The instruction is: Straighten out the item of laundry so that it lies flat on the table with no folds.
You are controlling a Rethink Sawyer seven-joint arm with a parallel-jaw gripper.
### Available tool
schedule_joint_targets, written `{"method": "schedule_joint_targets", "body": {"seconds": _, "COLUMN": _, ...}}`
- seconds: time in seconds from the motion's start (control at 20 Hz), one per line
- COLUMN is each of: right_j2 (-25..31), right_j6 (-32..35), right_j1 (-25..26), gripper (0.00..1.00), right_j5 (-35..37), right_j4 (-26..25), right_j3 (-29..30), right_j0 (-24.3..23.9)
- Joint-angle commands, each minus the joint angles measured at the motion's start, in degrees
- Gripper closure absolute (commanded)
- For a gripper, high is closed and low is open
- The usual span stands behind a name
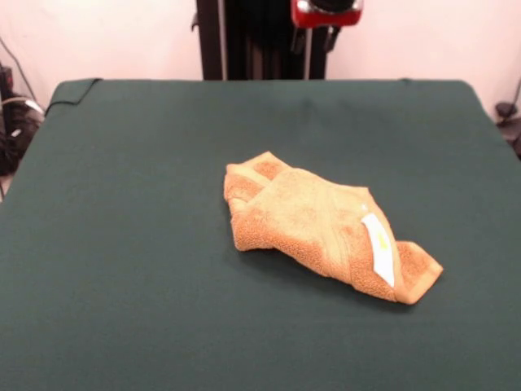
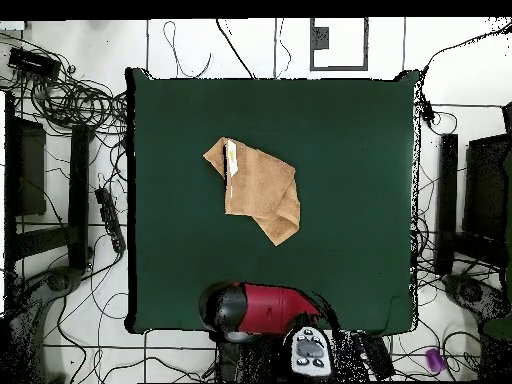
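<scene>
The orange-tan towel (image 1: 326, 232) lies crumpled and folded over itself a little right of the middle of the dark green table (image 1: 122, 204). Its white care label (image 1: 378, 248) faces up near the towel's front right corner. In the overhead view the towel (image 2: 258, 188) sits left of the table's (image 2: 350, 200) middle, with the label (image 2: 232, 158) near its far left corner. My gripper (image 1: 321, 37) hangs at the picture's top edge, drawn back over the table's far side, well away from the towel. The red and black arm (image 2: 262, 305) shows over the table's robot-side edge.
The black pedestal (image 1: 260, 41) stands behind the table. Cables and black equipment (image 2: 60, 150) lie on the floor along both sides of the table. A dark strap (image 1: 77, 94) hangs at the table's far left corner.
</scene>
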Motion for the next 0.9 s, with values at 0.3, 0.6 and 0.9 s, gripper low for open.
{"method": "schedule_joint_targets", "body": {"seconds": 0.3, "right_j2": 3.15, "right_j6": 12.87, "right_j1": 11.07, "gripper": 0.0, "right_j5": -6.06, "right_j4": 3.91, "right_j3": -8.13, "right_j0": 2.75}}
{"method": "schedule_joint_targets", "body": {"seconds": 0.6, "right_j2": 3.19, "right_j6": 11.66, "right_j1": 12.29, "gripper": 0.0, "right_j5": -0.52, "right_j4": 4.39, "right_j3": -13.44, "right_j0": 3.66}}
{"method": "schedule_joint_targets", "body": {"seconds": 0.9, "right_j2": 3.84, "right_j6": 10.3, "right_j1": 15.0, "gripper": 0.0, "right_j5": 2.2, "right_j4": 4.55, "right_j3": -19.22, "right_j0": 3.84}}
